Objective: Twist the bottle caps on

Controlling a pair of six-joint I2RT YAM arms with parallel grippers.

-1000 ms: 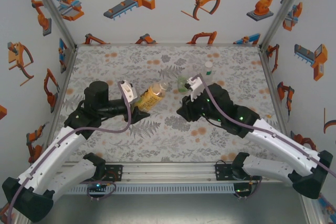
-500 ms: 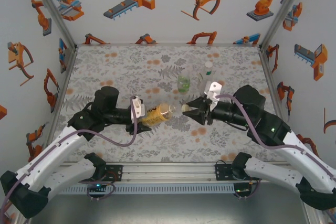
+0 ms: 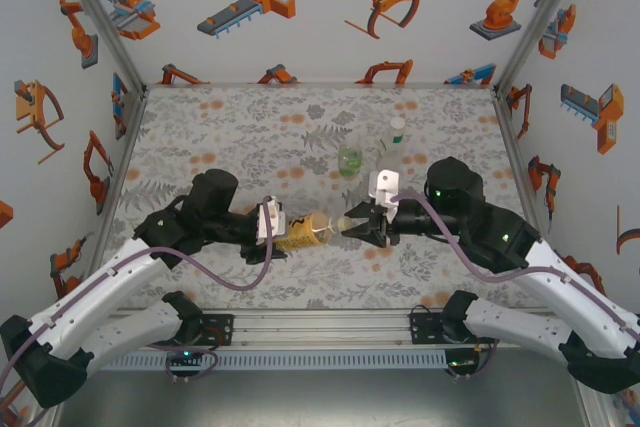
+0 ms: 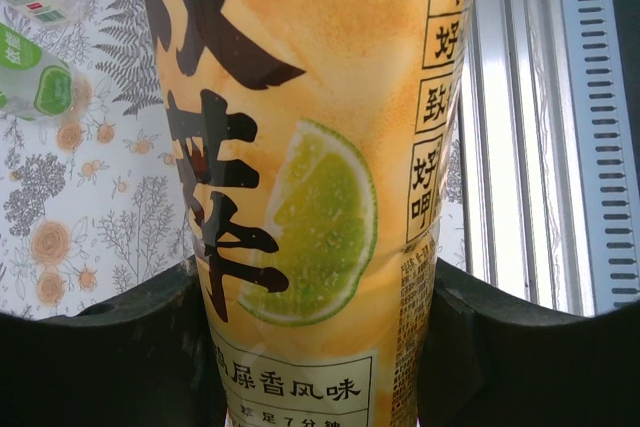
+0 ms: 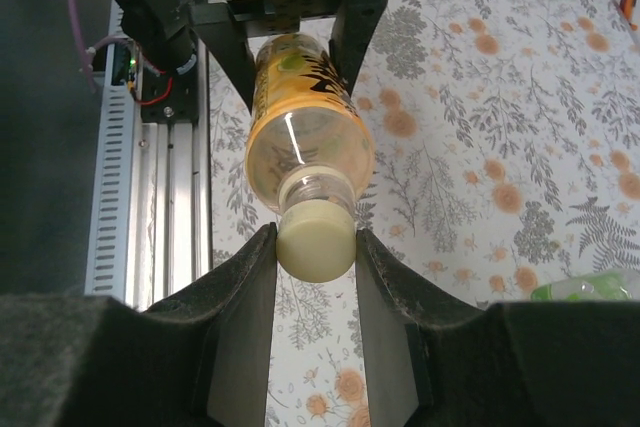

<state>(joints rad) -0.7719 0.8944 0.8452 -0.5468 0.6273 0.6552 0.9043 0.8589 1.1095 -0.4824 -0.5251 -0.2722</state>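
The yellow-labelled bottle (image 3: pixel 303 231) lies level above the table, with my left gripper (image 3: pixel 282 234) shut on its labelled body (image 4: pixel 300 147). Its neck points right, toward my right gripper (image 3: pixel 350 228). That gripper is shut on a pale yellow cap (image 5: pixel 316 238), which sits against the bottle's mouth (image 5: pixel 316 190). The black fingers (image 5: pixel 245 277) press the cap from both sides. Behind them, the short green-tinted bottle (image 3: pixel 350 158) and the slim bottle with a green band (image 3: pixel 397 133) stand upright on the table.
The metal rail (image 3: pixel 320 327) runs along the table's near edge, just below the held bottle. Printed walls close in the left, back and right sides. The floral table mat (image 3: pixel 230 127) lies open at back left.
Both arms have shifted slightly toward the middle front. The left one tipped the yellow-labelled bottle level, and the right one brought the cap from near the green bottle to its mouth.
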